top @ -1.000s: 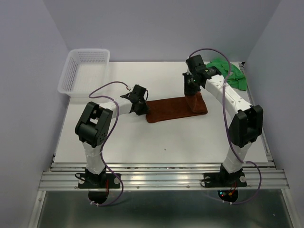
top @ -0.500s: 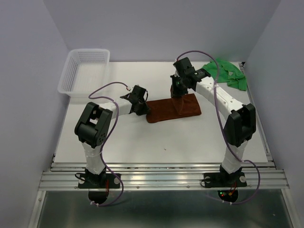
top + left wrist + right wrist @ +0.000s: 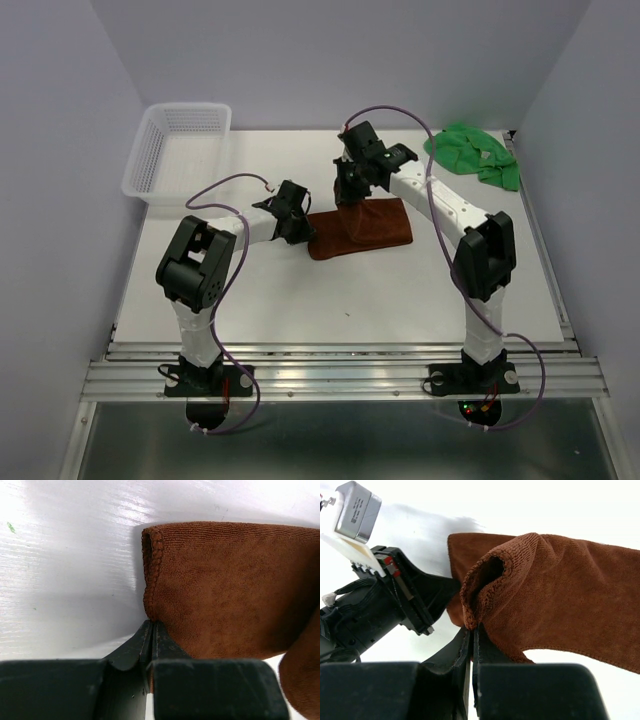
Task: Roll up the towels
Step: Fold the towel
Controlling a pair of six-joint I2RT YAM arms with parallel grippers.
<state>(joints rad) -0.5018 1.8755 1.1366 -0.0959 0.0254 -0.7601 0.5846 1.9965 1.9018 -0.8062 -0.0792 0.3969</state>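
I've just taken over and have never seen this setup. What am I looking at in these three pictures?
Two robot arms, bolted at the near edge of the table. The wide picture comes from above and behind them; the other two come from a camera on each wrist. On the table: a brown towel, a green towel far right, a basket far left. The left gripper pinches the brown towel's left end; the right gripper pinches a lifted edge, folded over toward the left.

left wrist view: rust-brown towel (image 3: 225,590) runs off the right edge, its gripped hem hidden between left fingers (image 3: 131,649) | right wrist view: towel cut off right of right fingers (image 3: 451,652) | from above: both fingertip pairs too small to make out
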